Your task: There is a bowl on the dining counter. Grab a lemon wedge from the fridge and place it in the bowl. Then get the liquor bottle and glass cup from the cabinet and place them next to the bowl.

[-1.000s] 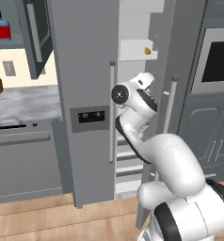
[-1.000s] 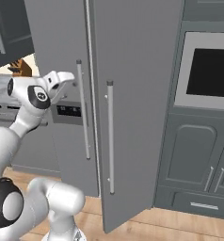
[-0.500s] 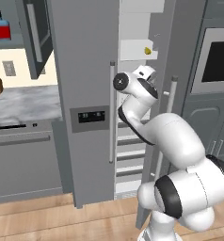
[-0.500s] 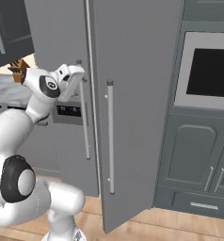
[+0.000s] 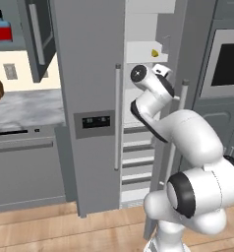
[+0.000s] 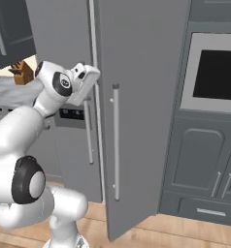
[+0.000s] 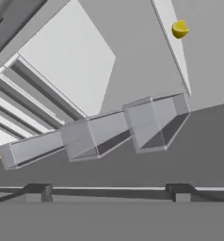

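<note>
The lemon wedge [image 5: 155, 52] is sitting on an upper white shelf inside the fridge [image 5: 89, 74], whose right door [image 6: 141, 97] is standing ajar; you are pushing the door wider open with the released, empty gripper [image 5: 160, 70], just below the shelf, so the wedge, bottle and cup are all waiting to be fetched

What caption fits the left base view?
White arm pushes the fridge door wider open, with the lemon wedge on a shelf.
</note>
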{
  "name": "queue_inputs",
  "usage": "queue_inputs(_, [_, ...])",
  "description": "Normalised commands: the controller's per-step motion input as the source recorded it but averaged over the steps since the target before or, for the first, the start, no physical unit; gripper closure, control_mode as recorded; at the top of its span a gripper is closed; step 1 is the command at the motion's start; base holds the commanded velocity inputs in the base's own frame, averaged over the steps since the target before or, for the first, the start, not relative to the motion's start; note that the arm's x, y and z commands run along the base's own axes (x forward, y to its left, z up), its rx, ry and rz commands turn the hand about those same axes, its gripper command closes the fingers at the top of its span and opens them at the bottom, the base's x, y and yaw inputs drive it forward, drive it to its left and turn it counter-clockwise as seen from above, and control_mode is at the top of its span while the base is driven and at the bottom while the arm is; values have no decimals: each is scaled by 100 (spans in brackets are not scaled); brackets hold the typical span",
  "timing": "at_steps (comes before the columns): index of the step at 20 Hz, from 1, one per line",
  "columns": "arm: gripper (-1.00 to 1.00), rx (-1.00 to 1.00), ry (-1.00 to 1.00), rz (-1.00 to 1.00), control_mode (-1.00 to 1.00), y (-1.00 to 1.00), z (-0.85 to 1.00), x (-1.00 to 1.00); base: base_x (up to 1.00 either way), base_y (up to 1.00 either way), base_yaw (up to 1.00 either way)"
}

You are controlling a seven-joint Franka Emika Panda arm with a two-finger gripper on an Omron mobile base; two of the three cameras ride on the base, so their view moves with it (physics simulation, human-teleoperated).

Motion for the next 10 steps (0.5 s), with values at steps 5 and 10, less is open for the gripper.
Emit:
queue_inputs(5, [-100,0,7,-6,-100,-95,0,-31,0,0,0])
queue_inputs(10, [-100,0,7,-4,-100,-100,0,-21,0,0,0])
